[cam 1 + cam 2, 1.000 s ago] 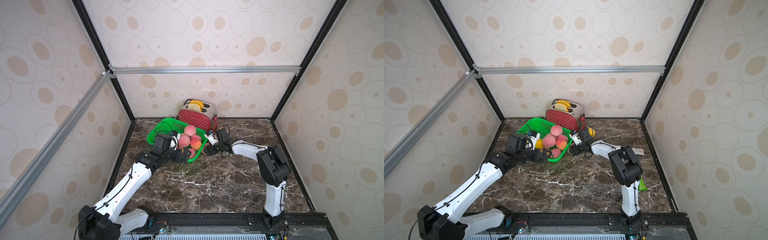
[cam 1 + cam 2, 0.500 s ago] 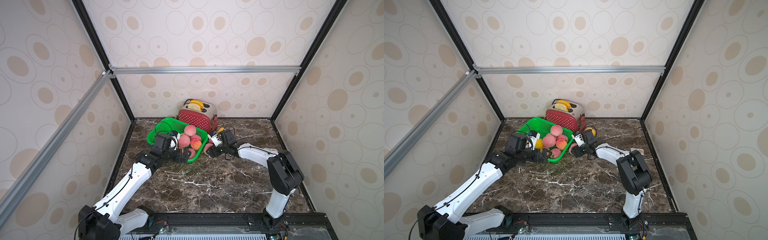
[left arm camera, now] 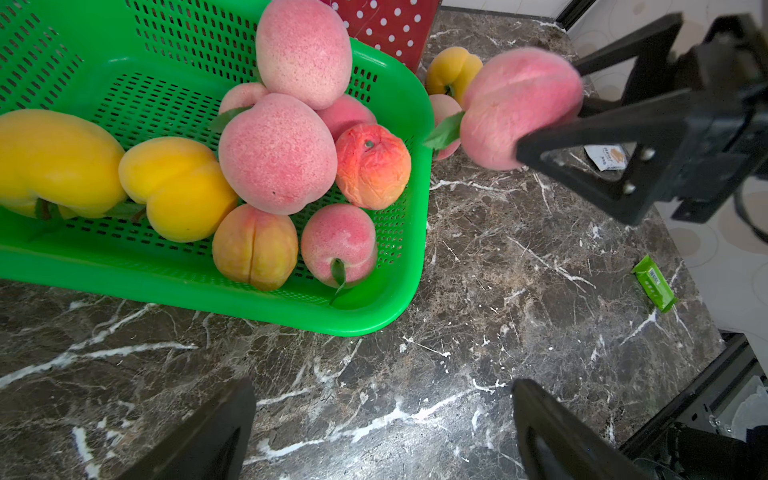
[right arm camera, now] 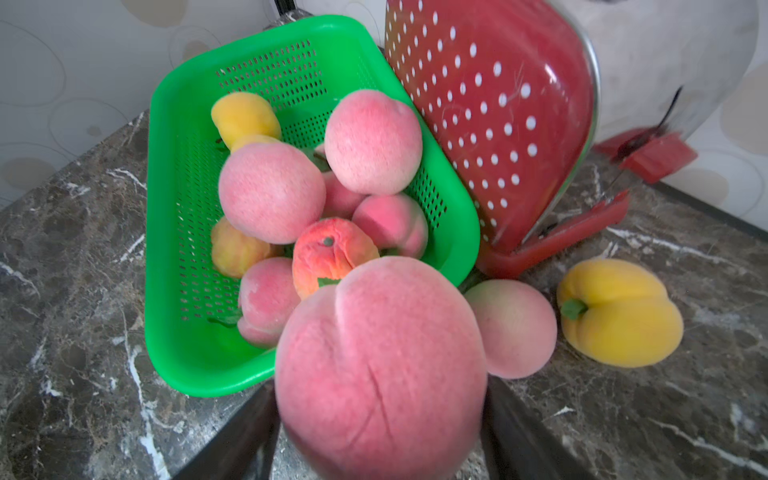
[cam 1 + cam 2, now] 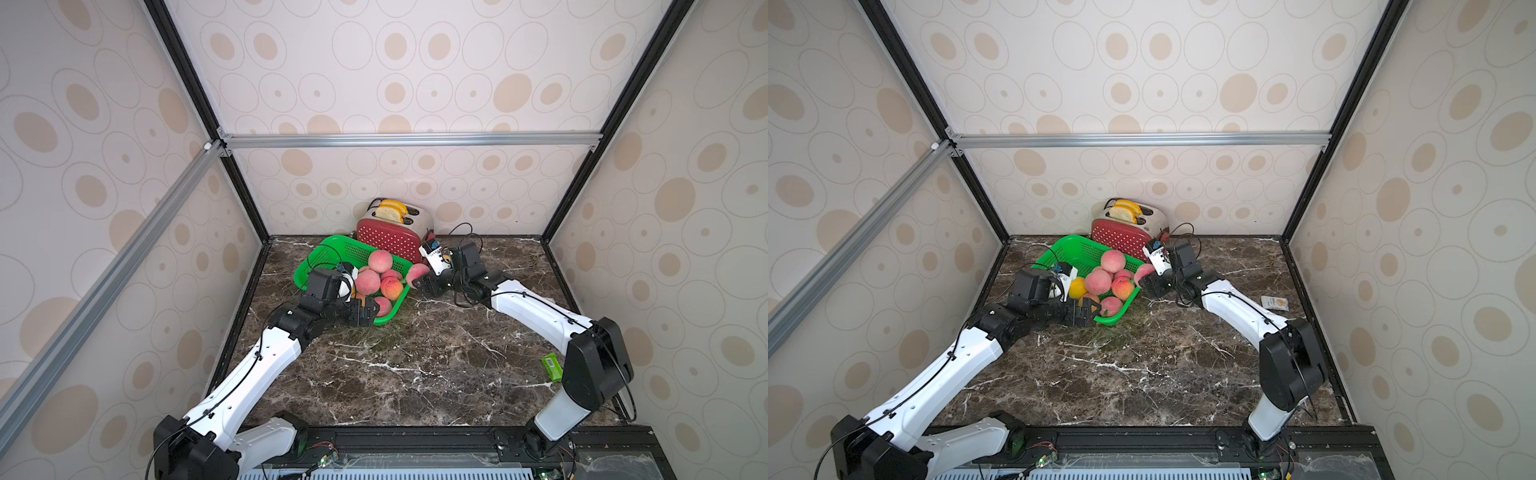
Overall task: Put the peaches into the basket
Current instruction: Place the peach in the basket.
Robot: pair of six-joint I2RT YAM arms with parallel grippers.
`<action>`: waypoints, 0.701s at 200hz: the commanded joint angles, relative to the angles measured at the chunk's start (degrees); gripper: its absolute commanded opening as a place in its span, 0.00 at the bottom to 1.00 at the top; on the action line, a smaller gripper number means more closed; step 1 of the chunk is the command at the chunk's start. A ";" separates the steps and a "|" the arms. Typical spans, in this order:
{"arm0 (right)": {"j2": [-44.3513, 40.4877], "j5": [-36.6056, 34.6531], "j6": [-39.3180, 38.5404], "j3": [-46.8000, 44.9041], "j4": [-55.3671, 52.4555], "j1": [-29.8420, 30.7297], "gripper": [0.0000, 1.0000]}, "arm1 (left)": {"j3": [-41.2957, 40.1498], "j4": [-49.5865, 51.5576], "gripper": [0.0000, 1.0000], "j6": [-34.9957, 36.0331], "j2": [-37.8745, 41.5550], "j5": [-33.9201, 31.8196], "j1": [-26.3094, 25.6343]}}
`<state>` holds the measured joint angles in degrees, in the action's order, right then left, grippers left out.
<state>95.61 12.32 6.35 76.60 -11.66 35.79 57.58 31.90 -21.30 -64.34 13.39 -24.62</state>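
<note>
You get no text here that you can read. The green packet (image 3: 653,287) lying on the marble table (image 3: 498,257) carries a small white label with barcode-like stripes, but its characters are too small to make out. The white sachet (image 3: 606,154) farther back on the table shows an orange emblem with a line of print above it, and that print is blurred beyond reading. In a top view, the white tag (image 5: 432,250) near the right arm's wrist bears dark marks that you cannot decipher either.

right claw (image 4: 380,419) — clamped on pink peach (image 4: 380,353) | basket (image 4: 166,216) — heaped peaches (image 4: 272,193) | toaster (image 4: 498,124) just beside
</note>
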 commanded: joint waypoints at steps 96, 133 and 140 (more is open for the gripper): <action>16.95 5.67 -2.48 24.06 -2.04 4.22 0.75 | 1.11 3.14 0.99 1.41 4.56 5.25 11.35; 22.90 7.58 -2.87 29.38 1.76 6.47 0.75 | -2.20 0.92 0.99 0.79 5.45 5.64 11.86; 24.05 7.75 -2.91 30.44 2.21 6.87 0.75 | -2.96 0.11 0.99 0.37 6.20 5.82 11.88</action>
<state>116.16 17.69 4.01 103.81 -12.12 40.99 56.66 34.22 -20.14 -60.05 17.87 -13.15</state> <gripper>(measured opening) 0.751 0.992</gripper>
